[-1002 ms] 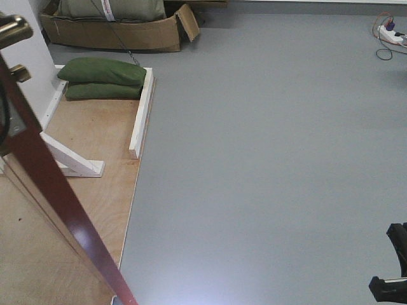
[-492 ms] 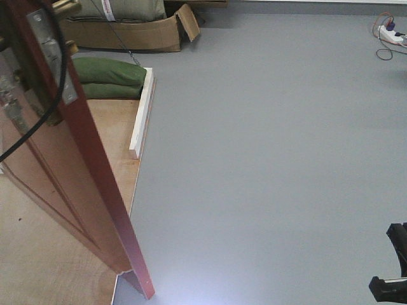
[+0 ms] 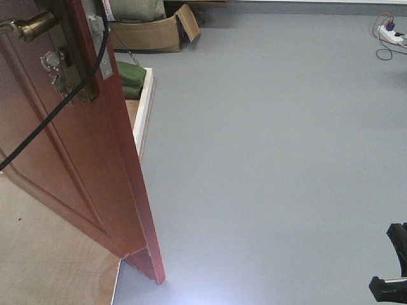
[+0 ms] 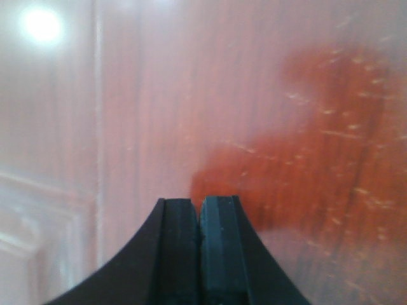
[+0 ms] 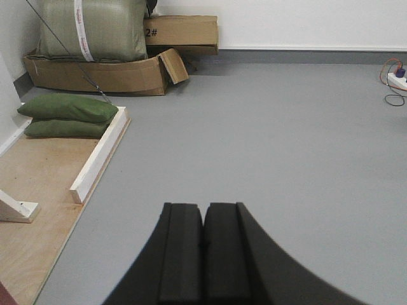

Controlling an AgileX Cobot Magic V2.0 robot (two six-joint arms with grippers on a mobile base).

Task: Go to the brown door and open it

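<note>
"2#" on cardboard box (image 5: 184,30), red print on bag's tape (image 5: 81,28) illegible

The brown door (image 3: 76,165) is glossy, reddish-brown panelled wood, standing ajar at the left with its narrow free edge facing the front camera. Near its top are a curved brass lever handle (image 3: 24,27), an ornate backplate (image 3: 71,44) with keys (image 3: 54,67) in the lock, and a steel latch plate (image 3: 100,44) on the edge.

Glossy reddish-brown door (image 3: 76,165), brass handle (image 3: 28,27), black cable (image 3: 38,130) across it; plain grey floor (image 3: 273,159); beside the door, green bags (image 5: 67,109), white beam (image 5: 98,162), tan plywood (image 5: 38,184).
</note>
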